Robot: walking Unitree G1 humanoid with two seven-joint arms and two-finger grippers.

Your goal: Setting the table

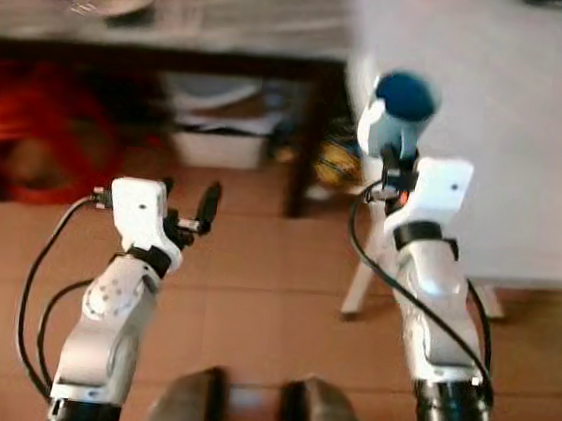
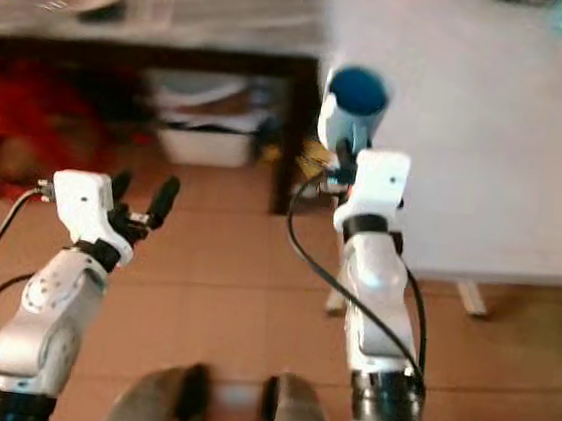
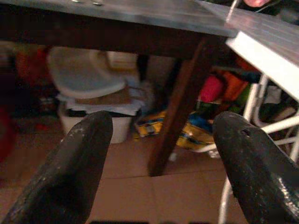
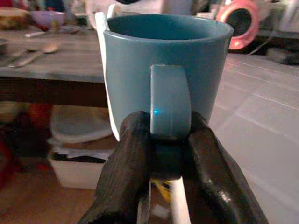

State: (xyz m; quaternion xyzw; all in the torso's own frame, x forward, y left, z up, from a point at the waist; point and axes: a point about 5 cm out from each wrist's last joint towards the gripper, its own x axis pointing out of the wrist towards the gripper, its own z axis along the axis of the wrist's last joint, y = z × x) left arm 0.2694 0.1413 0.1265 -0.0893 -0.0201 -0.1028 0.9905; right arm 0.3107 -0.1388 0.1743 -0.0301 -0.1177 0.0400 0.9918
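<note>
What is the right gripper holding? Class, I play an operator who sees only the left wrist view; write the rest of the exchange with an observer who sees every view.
Observer: The right gripper is shut on the handle of a blue mug, which it holds upright.
Operator: Where is the mug relative to the white table?
Observer: In the left eye view the blue mug sits near the corner of the white table, in the air rather than set down.
Operator: What does the left arm look like from above?
Observer: The left gripper is open over the tiled floor, in front of the dark wooden table.
</note>
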